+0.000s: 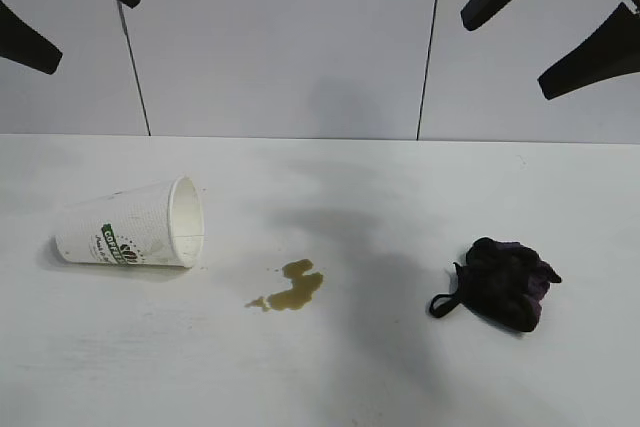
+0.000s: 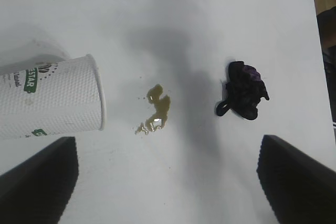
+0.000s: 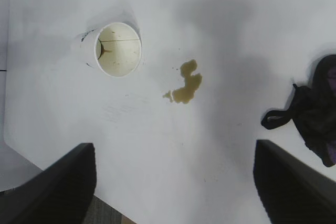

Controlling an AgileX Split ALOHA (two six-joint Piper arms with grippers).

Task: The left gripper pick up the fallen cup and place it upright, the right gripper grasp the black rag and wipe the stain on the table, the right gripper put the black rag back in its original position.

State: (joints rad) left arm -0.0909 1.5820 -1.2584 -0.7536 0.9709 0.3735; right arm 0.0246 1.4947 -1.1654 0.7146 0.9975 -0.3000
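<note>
The paper coffee cup (image 1: pixel 130 227) lies on its side at the bench's (image 1: pixel 330 377) left, mouth toward the stain (image 1: pixel 290 289). The left end effector (image 2: pixel 165 182) hangs above, released and nearer; the right end effector (image 3: pixel 173 182) is likewise released over the black rag (image 1: pixel 505 282).

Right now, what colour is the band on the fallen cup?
Green, with white lettering, on the white ribbed cup; it shows best in the exterior view.

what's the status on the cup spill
Both end effectors open, high above table, holding nothing. Cup on its side, stain unwiped, black rag untouched. Nothing in the way.
</note>
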